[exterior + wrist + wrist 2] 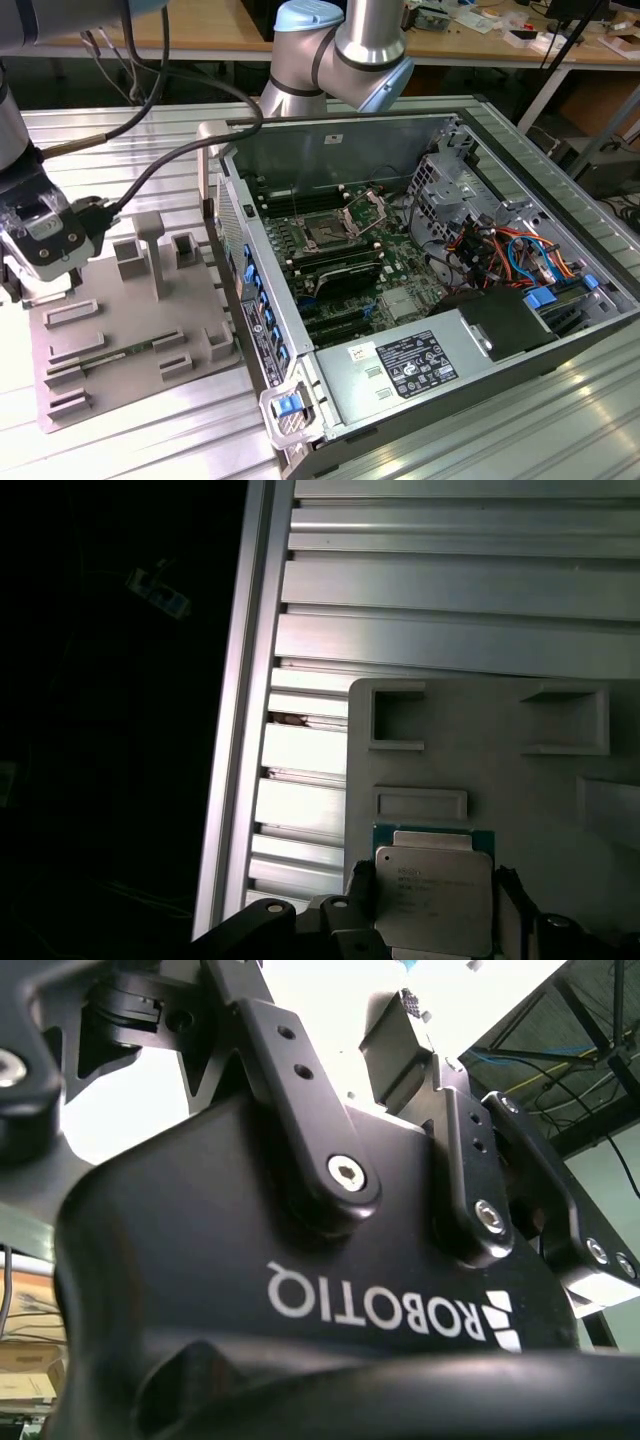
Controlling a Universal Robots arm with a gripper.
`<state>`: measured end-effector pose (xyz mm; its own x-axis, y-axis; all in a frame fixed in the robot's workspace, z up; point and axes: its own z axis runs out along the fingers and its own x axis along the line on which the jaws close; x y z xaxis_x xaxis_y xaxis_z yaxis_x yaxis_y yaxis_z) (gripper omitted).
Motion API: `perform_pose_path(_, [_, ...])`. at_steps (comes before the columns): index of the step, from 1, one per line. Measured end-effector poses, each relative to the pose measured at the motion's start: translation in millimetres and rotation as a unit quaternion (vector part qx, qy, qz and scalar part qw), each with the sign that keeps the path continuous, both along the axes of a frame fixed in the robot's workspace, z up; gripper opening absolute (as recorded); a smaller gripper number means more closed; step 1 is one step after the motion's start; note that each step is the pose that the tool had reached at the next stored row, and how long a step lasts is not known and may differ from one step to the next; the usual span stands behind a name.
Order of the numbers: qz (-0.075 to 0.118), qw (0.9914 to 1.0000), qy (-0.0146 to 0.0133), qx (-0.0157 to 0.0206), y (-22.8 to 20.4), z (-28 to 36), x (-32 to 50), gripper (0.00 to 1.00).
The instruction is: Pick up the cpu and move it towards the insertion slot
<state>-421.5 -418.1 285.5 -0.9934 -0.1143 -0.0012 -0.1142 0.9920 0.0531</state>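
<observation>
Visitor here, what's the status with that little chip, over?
Gripper at the cpu, on the grey tray. Insertion slot apart, inside the open computer case. Case wall stands between them.

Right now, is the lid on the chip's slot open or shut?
Open: the insertion slot shows its dark centre bare, and its metal bracket stands tipped up beside it.

Silvery, green-rimmed cpu (433, 900) lies flat; dark-centred insertion slot (323, 236) has its bracket raised
</observation>
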Motion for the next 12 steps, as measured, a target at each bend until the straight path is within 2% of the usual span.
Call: perform_pose_path(12, [0.0, 1.0, 0.0, 0.0, 0.0, 6.6, 0.0, 0.55])
